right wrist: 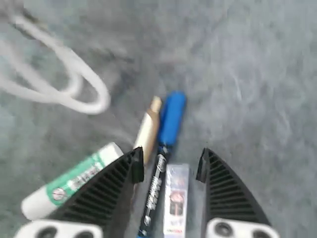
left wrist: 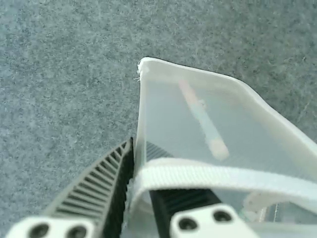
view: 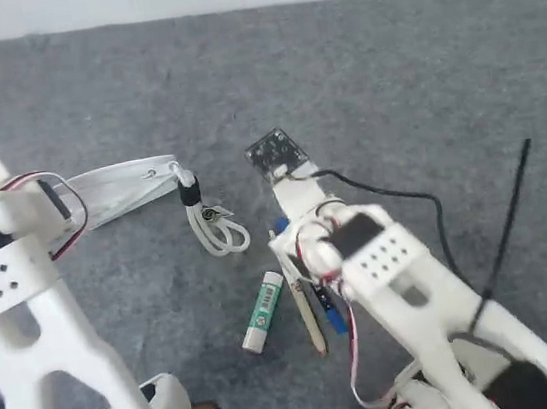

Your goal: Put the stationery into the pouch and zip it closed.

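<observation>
Jaws clenched on the pouch [left wrist: 213, 129] edge, my left gripper [left wrist: 139, 148] holds it steady at the table's [view: 387, 68] left, I judge to brace it for loading. A pale stick [left wrist: 203, 124] seems to lie inside. My right gripper [right wrist: 168, 161], jaws spread and empty, hangs nose-down over the pen [right wrist: 172, 116], with the pencil [right wrist: 147, 131] and glue stick [right wrist: 74, 181] just beside it. My left arm stands tall. My right arm leans forward, wrist bent down.
</observation>
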Robot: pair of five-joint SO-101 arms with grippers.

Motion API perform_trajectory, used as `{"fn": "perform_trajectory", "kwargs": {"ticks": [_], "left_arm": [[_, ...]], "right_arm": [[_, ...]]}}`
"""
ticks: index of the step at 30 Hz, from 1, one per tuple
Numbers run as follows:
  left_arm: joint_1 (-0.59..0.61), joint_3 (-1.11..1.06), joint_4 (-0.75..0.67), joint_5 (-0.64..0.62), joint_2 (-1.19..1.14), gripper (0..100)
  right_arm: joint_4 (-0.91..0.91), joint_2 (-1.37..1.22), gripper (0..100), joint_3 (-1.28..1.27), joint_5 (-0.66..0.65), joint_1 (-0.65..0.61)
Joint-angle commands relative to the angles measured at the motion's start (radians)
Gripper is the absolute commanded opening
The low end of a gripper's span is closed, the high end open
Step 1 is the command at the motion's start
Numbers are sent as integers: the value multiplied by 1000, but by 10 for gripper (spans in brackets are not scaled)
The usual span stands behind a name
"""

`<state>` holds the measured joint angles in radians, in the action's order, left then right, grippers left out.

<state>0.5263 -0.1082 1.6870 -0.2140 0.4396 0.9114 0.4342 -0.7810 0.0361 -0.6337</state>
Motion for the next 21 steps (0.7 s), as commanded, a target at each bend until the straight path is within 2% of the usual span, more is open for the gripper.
{"fn": "perform_trajectory", "kwargs": {"ticks": [1, 7, 21], "left_arm": [[9, 28, -23, -15, 8, 12], [9, 28, -23, -15, 8, 12], [9, 28, -23, -15, 8, 12]], "right_arm": [[70, -77, 166, 114, 11, 44], [137, -170, 166, 149, 12, 39], [58, -354, 165, 150, 5, 35]]}}
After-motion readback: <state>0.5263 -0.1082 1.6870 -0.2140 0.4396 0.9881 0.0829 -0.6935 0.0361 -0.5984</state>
